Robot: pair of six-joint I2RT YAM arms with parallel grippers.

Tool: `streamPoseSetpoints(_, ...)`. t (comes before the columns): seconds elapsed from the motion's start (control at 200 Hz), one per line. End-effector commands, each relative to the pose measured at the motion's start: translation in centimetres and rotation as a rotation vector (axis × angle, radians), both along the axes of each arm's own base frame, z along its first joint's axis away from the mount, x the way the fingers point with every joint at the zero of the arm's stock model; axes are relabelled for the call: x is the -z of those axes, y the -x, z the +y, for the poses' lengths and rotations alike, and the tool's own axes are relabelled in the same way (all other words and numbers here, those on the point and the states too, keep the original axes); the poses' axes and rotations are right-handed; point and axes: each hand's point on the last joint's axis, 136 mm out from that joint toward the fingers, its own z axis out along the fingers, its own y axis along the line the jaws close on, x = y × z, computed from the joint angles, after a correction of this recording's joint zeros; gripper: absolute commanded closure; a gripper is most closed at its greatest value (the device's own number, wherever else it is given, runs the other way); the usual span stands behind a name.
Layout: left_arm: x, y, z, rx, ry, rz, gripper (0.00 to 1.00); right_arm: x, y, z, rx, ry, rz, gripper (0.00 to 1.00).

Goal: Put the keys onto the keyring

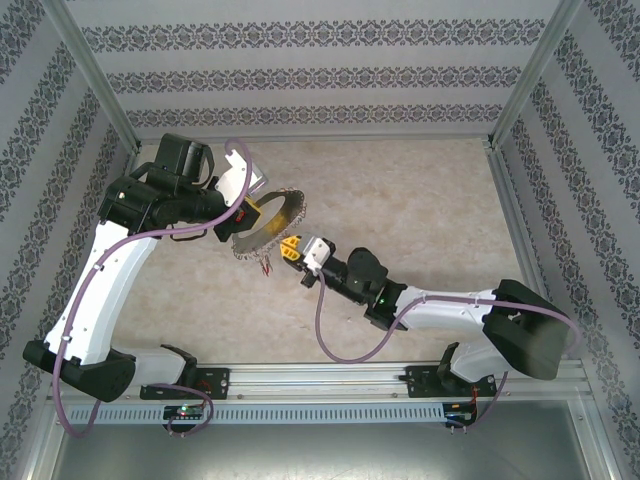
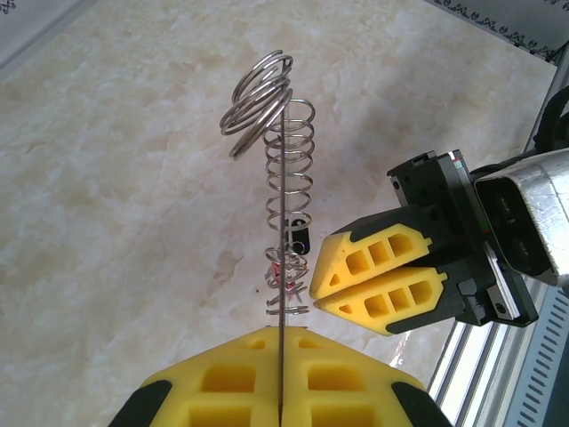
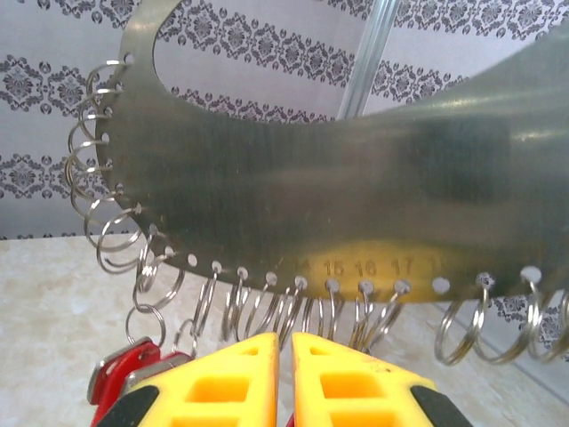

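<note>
Yellow pads [image 2: 222, 382] of my left gripper [image 2: 280, 338] pinch the keyring [image 3: 338, 187] by its edge above the table [image 1: 420, 200], keys [image 2: 298, 240] dangling from its lower loops [image 3: 258, 302], while my right gripper [image 3: 284, 342], jaws slightly open, hovers just below them, where a bump could twist the thin ring loose.

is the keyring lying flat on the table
No, the jaws of the left gripper clamp the keyring, which stands upright.

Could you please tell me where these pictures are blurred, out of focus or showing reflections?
Right wrist view: the keyring is soft, smearing towards the right, with a yellow reflection near its numbers; its left loops are crisper. Left wrist view: the keyring, edge-on, looks sharp. Top external view: even light.
</note>
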Motion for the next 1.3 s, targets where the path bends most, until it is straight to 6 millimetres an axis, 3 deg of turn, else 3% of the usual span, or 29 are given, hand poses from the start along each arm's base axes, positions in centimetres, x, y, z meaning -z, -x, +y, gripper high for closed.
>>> streamPoseSetpoints(0.0, -1.0, 0.3, -0.4, 0.013, 0.018, -0.032, 1.0, -1.7, 0.6, 1.1, -0.039, -0.031, -0.037, 0.85)
streamPoseSetpoints(0.36, -1.1, 0.3, -0.6, 0.021, 0.02, -0.032, 1.0, -1.0, -0.5, 1.1, 0.025, -0.018, -0.035, 0.83)
streamPoseSetpoints(1.299, -1.1, 0.4, -0.7, 0.022, 0.028, -0.029, 1.0, -0.3, -0.7, -0.1, 0.056, 0.019, -0.058, 0.82)
